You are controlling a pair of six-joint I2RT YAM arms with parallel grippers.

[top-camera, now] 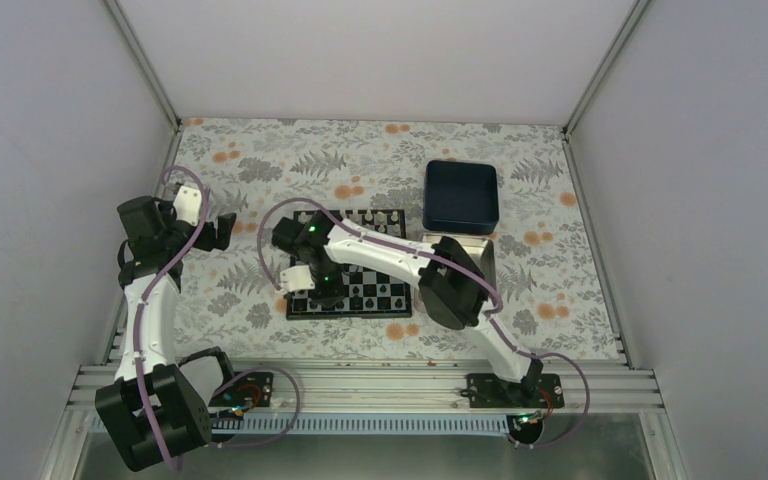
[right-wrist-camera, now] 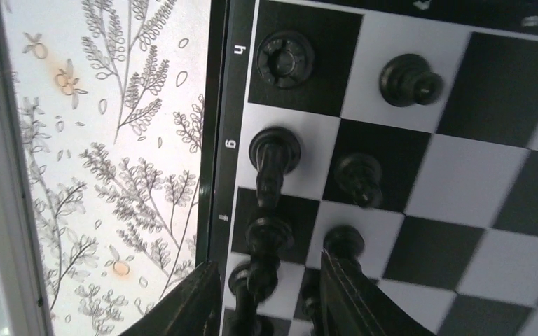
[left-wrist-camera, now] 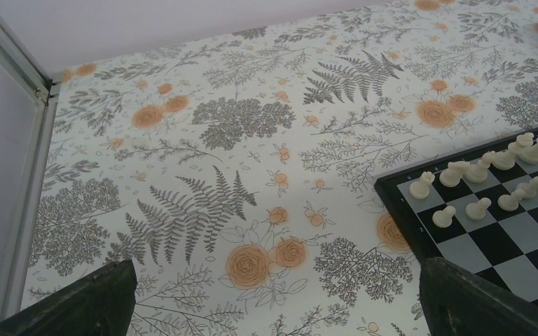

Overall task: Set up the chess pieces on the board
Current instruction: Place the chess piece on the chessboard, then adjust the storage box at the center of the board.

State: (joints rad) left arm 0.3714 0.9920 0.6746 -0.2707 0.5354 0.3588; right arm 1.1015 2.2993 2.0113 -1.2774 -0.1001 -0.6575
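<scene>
The board (top-camera: 398, 262) lies mid-table. Black chess pieces (top-camera: 365, 298) stand on its near rows and white pieces (top-camera: 360, 218) on its far rows. My right gripper (top-camera: 322, 290) hangs low over the board's near-left corner. In the right wrist view the gripper (right-wrist-camera: 267, 264) is open, with a black piece (right-wrist-camera: 270, 234) standing between the fingers (right-wrist-camera: 199, 301); neither finger touches it. More black pieces (right-wrist-camera: 285, 59) stand on the edge squares. My left gripper (top-camera: 222, 230) is open and empty above the table, left of the board (left-wrist-camera: 401, 210); in the left wrist view it (left-wrist-camera: 280, 308) holds nothing.
A dark blue square tray (top-camera: 461, 196) sits behind the board at the right. A silver tray (top-camera: 486, 258) is partly hidden behind my right arm. White pieces (left-wrist-camera: 462, 208) stand on the board corner nearest the left gripper. Walls close in the flowered table (top-camera: 260, 165).
</scene>
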